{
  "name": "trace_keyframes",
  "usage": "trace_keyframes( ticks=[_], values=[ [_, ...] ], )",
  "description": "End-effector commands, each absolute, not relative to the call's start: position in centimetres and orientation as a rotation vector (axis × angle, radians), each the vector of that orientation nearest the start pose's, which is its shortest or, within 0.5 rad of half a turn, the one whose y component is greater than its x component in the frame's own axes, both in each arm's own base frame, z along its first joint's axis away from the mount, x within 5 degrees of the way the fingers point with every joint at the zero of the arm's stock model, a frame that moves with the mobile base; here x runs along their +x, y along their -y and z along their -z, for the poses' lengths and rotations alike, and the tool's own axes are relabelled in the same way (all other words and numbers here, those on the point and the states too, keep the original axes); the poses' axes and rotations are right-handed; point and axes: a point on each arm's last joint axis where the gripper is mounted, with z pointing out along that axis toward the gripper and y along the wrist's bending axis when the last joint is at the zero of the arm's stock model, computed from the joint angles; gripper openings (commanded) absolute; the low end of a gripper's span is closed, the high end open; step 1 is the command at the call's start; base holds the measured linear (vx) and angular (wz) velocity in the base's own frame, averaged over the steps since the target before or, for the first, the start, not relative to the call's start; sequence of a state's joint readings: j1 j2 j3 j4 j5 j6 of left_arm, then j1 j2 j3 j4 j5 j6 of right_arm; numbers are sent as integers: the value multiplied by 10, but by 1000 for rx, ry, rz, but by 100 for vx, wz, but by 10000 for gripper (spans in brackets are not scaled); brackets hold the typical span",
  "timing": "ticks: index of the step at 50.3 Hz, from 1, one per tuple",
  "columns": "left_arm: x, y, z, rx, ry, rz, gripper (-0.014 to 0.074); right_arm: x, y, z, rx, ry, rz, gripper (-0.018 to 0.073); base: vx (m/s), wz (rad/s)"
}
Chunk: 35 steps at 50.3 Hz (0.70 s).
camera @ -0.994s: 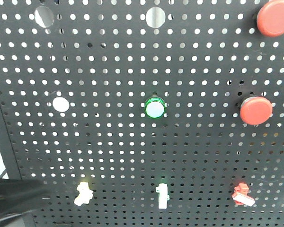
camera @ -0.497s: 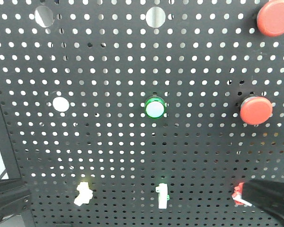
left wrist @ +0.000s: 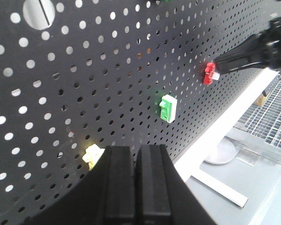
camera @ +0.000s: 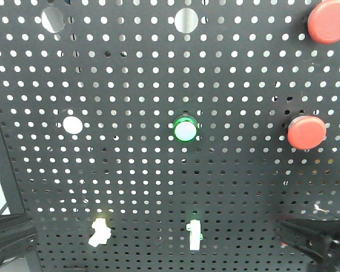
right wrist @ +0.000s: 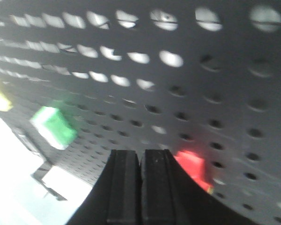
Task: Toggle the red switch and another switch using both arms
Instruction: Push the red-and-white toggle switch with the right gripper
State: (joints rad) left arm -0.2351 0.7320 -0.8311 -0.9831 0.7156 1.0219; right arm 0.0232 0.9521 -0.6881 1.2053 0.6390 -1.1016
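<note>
The red switch (left wrist: 209, 73) sits near the lower right corner of the pegboard (camera: 130, 113), and the right gripper (left wrist: 220, 65) is right on it: jaws pressed together, nothing held, tip at the short white lever, touching or just beside it. The yellow switch (camera: 100, 231) waits by the bottom edge toward the lower left corner. The left gripper (left wrist: 136, 187) is also pinched closed and empty, sitting to the left of it and apart. Between the two stands the green switch (camera: 194, 235), no part of this job. These toggles look small, stiff and snappy. They are probably best nudged at the lever's free end with a closed fingertip rather than grasped, and a glancing push could slip off so short a lever. As for the cameras, the front view hides the red switch almost wholly behind the right gripper, so contact cannot be read there. The left wrist view shows that meeting from the side, and the yellow switch just above its own fingers. The right wrist view is blurred, giving only the red base beside the closed fingers.
</note>
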Motion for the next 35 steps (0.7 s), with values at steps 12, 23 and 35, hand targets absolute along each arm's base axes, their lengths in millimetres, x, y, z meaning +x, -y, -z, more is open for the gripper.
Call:
trace_keyframes(
  ticks=[12,23,35],
  values=[
    [115,78,-402,696,-1613,594,3,194,-61,-316,-470,-2008,-700,-6,0,0],
    [116,77,-401,708,-1618,573,3,194,-61,-316,-459,-2008,-696,-6,0,0],
    [115,77,-401,709,-1618,574,3,174,-62,-340,-491,-1856,-675,-6,0,0]
  ],
)
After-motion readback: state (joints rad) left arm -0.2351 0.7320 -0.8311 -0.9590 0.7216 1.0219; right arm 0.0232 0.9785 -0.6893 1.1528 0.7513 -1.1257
